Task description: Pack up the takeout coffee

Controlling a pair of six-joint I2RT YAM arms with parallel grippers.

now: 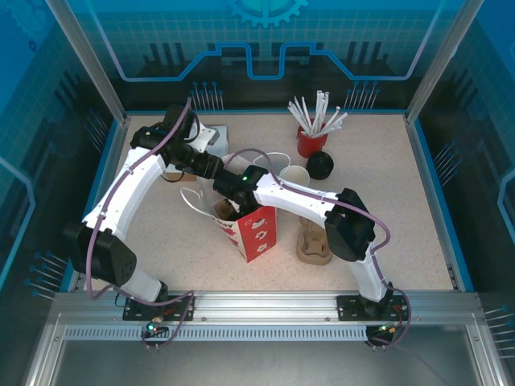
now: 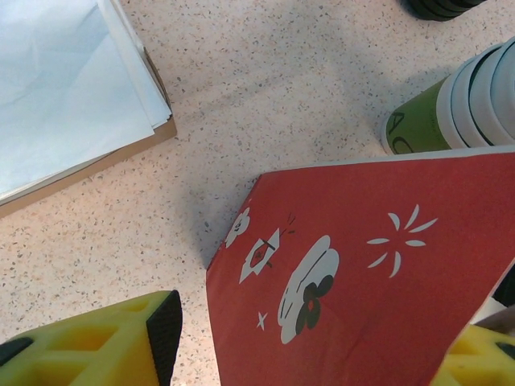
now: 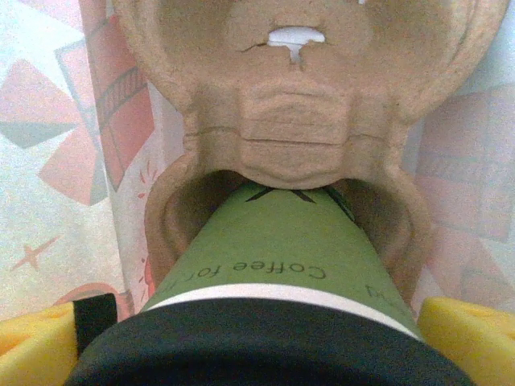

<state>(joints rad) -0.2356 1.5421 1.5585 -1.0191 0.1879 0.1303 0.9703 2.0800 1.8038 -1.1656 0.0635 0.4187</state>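
Cup snug within carrier socket edges

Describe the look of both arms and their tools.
Both the left arm and right arm are white tubular links with chunky black joints, a thin purple cable running along each. The left tool and right tool have yellow fingers with black pads.

A robotics lab cell, staged as a café takeout counter, is indicated: alu. extrusion rail w/ left arm & right arm bolted on; blue backdrop panels printed w/ gear & circuit graphics; speckled tabletop set w/ props, e.g. straws in a red holder, pulp cup carrier, red paper bag.
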